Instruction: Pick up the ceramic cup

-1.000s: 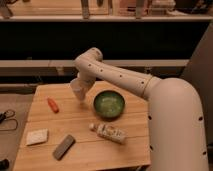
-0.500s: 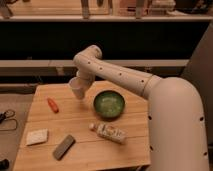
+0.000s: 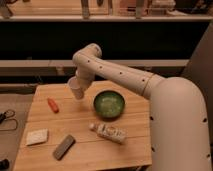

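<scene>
The ceramic cup [image 3: 75, 88] is small, white and handleless. It hangs tilted well above the back left part of the wooden table [image 3: 80, 120]. My gripper [image 3: 80, 84] is at the end of the white arm that reaches in from the right, and it is shut on the cup from above and behind. The fingers are mostly hidden by the cup and the wrist. The cup is to the left of the green bowl [image 3: 109, 104].
A white bottle with a printed label [image 3: 111, 132] lies on its side in front of the bowl. An orange-red object [image 3: 52, 104] lies at the left. A white block [image 3: 37, 136] and a dark grey bar [image 3: 64, 146] lie at the front left. Shelves stand behind the table.
The gripper and cup have shifted slightly left and up over the table. The other objects have not moved.
</scene>
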Motion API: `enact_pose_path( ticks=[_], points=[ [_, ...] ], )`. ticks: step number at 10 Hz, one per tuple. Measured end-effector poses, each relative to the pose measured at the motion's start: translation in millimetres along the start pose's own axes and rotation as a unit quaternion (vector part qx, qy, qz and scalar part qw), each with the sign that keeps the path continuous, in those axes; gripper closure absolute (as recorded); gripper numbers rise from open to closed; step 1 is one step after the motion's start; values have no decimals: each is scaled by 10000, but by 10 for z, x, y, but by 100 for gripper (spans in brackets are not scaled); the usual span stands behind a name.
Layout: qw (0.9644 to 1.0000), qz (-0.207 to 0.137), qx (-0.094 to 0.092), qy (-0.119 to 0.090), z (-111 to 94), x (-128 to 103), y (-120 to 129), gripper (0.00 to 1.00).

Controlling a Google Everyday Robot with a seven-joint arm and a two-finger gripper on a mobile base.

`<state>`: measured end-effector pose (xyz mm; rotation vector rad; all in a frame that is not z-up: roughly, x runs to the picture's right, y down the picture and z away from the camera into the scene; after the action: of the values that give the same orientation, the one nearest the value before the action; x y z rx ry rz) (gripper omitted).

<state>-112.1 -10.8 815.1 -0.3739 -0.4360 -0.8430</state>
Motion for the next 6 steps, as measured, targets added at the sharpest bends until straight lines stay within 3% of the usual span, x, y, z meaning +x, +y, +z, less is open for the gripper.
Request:
enact_pose_path(
  ticks=[6],
  points=[
    [10000, 14, 22, -32, -108, -59, -30, 100]
  ],
)
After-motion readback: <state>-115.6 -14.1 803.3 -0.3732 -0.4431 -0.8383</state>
